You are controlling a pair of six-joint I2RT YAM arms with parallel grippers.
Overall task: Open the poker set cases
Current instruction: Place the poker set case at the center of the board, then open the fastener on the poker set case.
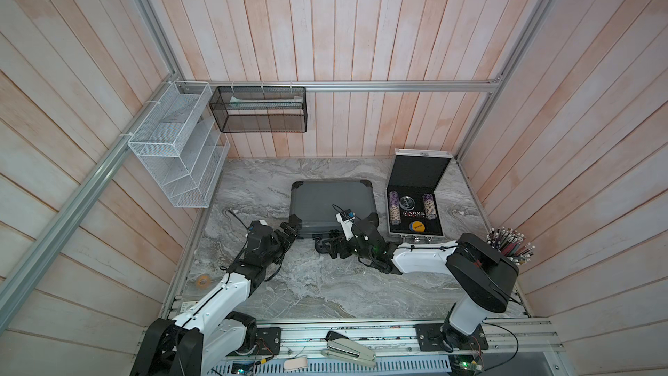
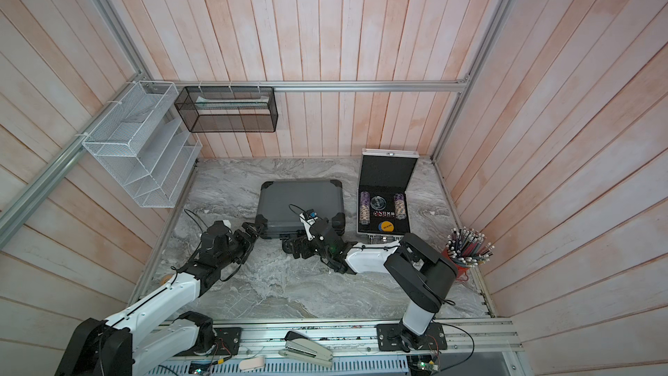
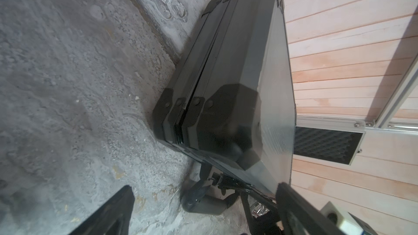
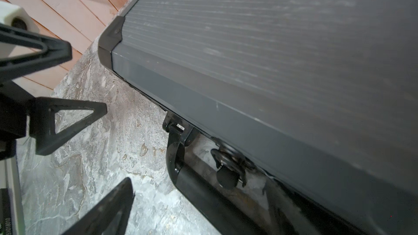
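Top views both show a grey marbled table (image 1: 325, 291) across the lower middle of the frame. At its centre lies the larger of the poker set cases, the dark grey case (image 1: 325, 198) (image 2: 300, 198), flat, lid down, with black caps on its corners. To its right, with a strip of marble between, sits the silver case (image 1: 419, 171) (image 2: 388, 171), already open. Its lid is raised toward the back wall and shows black foam. The black-lined tray holds two rows of chips (image 1: 393, 207) and a yellow disc (image 1: 416, 226).

The left gripper (image 1: 291, 229) (image 2: 253, 229) sits at the grey case's lower left corner, its fingers spread wide and holding nothing. In the left wrist view that corner of the dark grey case (image 3: 237, 64) fills the middle, with one finger (image 3: 108, 213) at lower left and the other at lower right. In the right wrist view the left gripper (image 4: 88, 80), at the left edge, is just beside the corner and not touching it.

The right gripper (image 1: 330, 245) (image 2: 294, 245) is at the case's lower edge, by its black handle (image 4: 203, 195), which lies on the table. Its jaws are also apart and grasp nothing. The one finger (image 4: 108, 206) clearly shown, at lower left, stands off the handle with bare marble between. Whether the other finger touches the handle I cannot tell.

A cup of pencils (image 1: 509, 244) stands at the table's right edge.
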